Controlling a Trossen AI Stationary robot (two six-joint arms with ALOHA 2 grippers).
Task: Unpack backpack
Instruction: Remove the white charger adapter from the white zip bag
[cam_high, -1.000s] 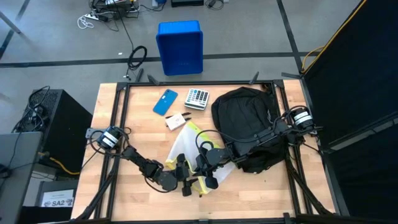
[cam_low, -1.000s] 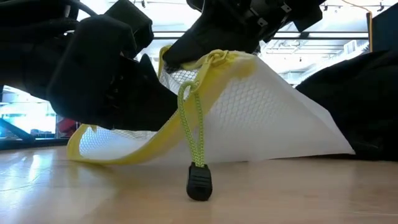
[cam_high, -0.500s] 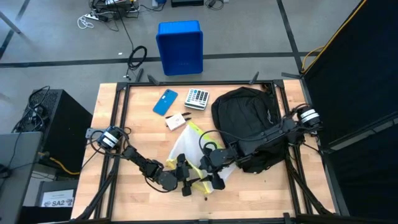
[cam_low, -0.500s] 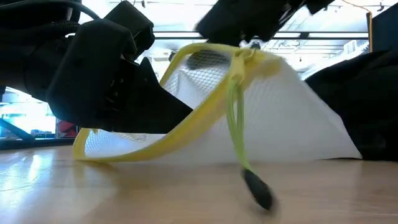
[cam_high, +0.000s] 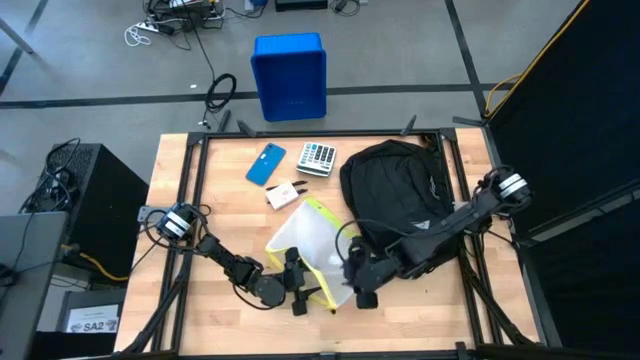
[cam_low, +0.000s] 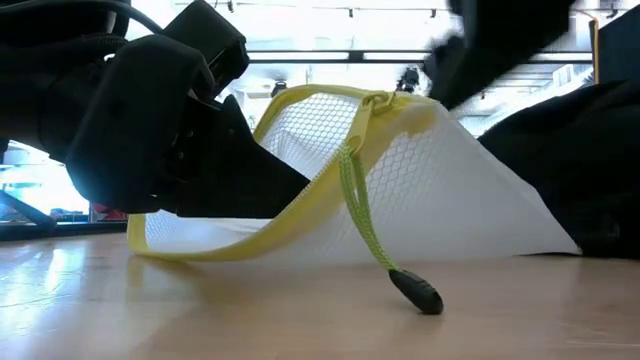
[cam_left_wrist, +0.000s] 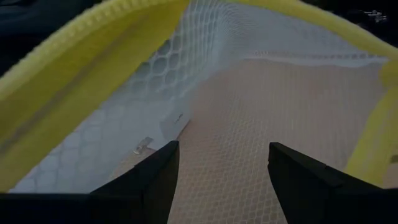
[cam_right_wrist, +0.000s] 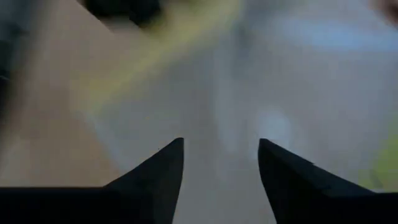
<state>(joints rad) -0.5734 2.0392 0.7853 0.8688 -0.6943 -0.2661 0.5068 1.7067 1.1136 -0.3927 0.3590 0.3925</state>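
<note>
A white mesh pouch (cam_high: 300, 235) with yellow trim lies on the table just left of the black backpack (cam_high: 395, 190). Its open mouth faces the near left. My left gripper (cam_high: 297, 284) reaches into that mouth with its fingers apart (cam_left_wrist: 222, 146). The pouch's yellow zipper cord (cam_low: 355, 215) hangs from the top of the mouth, and the cord's black tab (cam_low: 415, 292) swings above the wood. My right gripper (cam_high: 358, 285) is open (cam_right_wrist: 221, 142). It hovers off the pouch's near right corner, in front of the backpack, with nothing in it. My left gripper has both fingers inside the pouch's open mouth, coming in nearly level from the table's left. The yellow-edged upper layer (cam_low: 290, 110) arches over the gripper's body and stays propped up. The lower mesh layer (cam_left_wrist: 249, 124) lies flat under the spread fingers.
Toward the far edge lie a blue phone (cam_high: 265, 163), a calculator (cam_high: 317, 157) and a small white box (cam_high: 284, 193). Beyond the table stands a blue bin (cam_high: 290, 75) on the floor. Bare wood shows along the near edge and at the left.
My right gripper has let go of the zipper at the top of the pouch's mouth. It has moved toward the table's right edge. The cord swung to the right, and its black tab now hangs at a slant in the air. The pouch's mouth stays arched.
</note>
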